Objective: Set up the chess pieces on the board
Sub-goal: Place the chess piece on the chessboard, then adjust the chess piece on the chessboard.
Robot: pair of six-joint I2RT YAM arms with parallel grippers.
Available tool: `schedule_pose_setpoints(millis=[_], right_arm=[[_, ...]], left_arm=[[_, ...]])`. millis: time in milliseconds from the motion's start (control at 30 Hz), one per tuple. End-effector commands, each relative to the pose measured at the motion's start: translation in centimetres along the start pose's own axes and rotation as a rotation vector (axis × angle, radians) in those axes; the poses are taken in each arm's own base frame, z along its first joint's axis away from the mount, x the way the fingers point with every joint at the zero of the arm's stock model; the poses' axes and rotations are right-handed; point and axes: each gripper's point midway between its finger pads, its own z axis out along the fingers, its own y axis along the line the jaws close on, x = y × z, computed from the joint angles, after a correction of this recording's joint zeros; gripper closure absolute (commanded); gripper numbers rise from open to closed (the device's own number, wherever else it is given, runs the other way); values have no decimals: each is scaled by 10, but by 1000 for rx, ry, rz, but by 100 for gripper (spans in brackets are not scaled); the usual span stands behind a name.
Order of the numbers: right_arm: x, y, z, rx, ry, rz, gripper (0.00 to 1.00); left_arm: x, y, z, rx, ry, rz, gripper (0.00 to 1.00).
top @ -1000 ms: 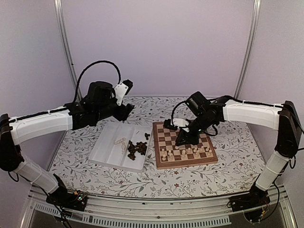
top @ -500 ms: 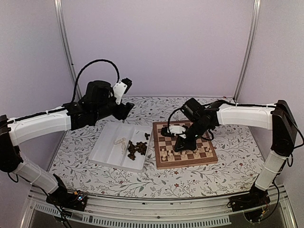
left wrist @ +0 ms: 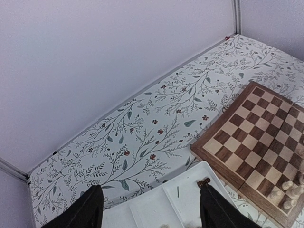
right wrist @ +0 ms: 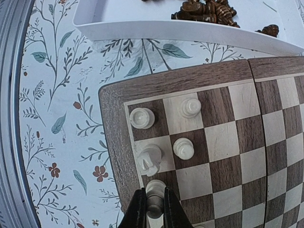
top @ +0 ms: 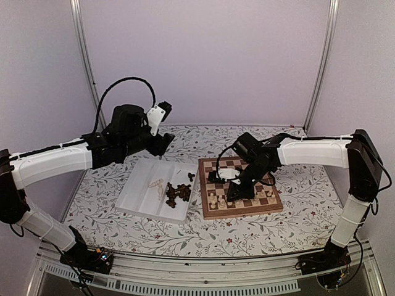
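Near row of board (right wrist: 114,123): right gripper (right wrist: 153,211) pinching cream piece (right wrist: 154,189); left gripper (left wrist: 149,211) spread above white tray (left wrist: 190,190)

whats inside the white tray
Near the middle of the white tray lie a few pale cream chess pieces, with a heap of dark brown chess pieces just right of them. Pieces buried in the heap are covered, so no count is possible.
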Motion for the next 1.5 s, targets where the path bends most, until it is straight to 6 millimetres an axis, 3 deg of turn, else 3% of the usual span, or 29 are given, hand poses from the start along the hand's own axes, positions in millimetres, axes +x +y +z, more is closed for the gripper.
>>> schedule_pose_setpoints(millis=[0, 367, 600, 800, 967, 1067, 1267, 1400, 1467], right_arm=[[5, 3, 8, -11, 22, -3, 95], [10, 6, 15, -31, 44, 5, 90], [3, 4, 6, -21, 35, 11, 79], [-14, 9, -25, -13, -10, -3, 67], [-21, 4, -44, 25, -47, -19, 62], [-19, -2, -42, 30, -52, -15, 62], [-20, 0, -36, 1, -58, -28, 61], [-9, 5, -30, 9, -13, -85, 58], [-3, 10, -23, 17, 26, -129, 51]], left_arm=[[0, 1, 0, 8, -8, 4, 29], [2, -2, 1, 16, 0, 9, 28], [8, -4, 4, 15, 24, 14, 28], [33, -8, 13, -24, 166, 19, 27], [70, -9, 15, -27, 356, -5, 32], [82, -16, 10, 11, 394, -21, 35], [86, -29, -6, 98, 411, -76, 35], [110, -25, -11, 68, 463, -58, 35], [119, -22, -11, 47, 479, -52, 35]])
